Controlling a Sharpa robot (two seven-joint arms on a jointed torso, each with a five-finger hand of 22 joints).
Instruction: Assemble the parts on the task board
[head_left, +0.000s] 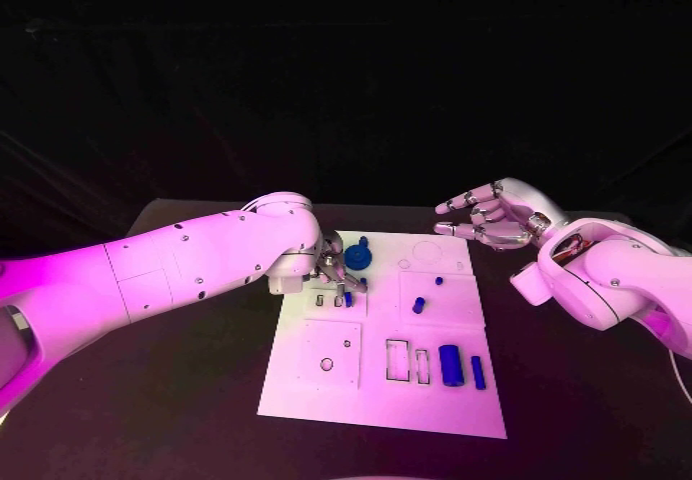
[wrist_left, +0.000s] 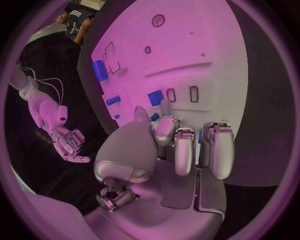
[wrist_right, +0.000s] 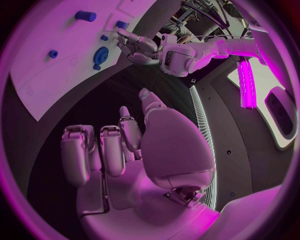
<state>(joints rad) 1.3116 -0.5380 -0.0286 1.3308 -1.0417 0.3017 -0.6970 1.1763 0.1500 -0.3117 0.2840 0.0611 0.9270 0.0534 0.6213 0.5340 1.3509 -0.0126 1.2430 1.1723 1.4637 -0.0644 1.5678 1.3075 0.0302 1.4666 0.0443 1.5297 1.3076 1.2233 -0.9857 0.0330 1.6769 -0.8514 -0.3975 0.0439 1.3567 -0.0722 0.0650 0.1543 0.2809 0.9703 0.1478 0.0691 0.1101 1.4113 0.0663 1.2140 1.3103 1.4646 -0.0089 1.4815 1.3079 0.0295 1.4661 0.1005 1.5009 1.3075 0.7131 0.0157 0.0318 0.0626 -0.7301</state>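
In the head view, the white task board (head_left: 389, 400) lies in the middle of the black surface (head_left: 188, 400). The left hand (head_left: 338, 268) is low over the far left part of the board, beside a blue round part (head_left: 358, 258), and a small blue part (head_left: 348, 298) stands right at its fingertips. I cannot tell here if the fingers hold it. The right hand (head_left: 490, 218) hovers above the surface just past the board's far right corner, fingers apart and holding nothing. A blue cylinder (head_left: 450, 365) and a thin blue bar (head_left: 477, 372) lie side by side near the front of the board.

The left wrist view looks along the left hand's fingers (wrist_left: 184, 147). They are bent over the board, and a small blue piece (wrist_left: 154, 117) sits at the tip of the thumb, next to a blue block (wrist_left: 155, 97); a grip is not clear.

The right wrist view shows the right hand's fingers (wrist_right: 103, 150) loosely curled and empty over the dark surface, well apart from the board.
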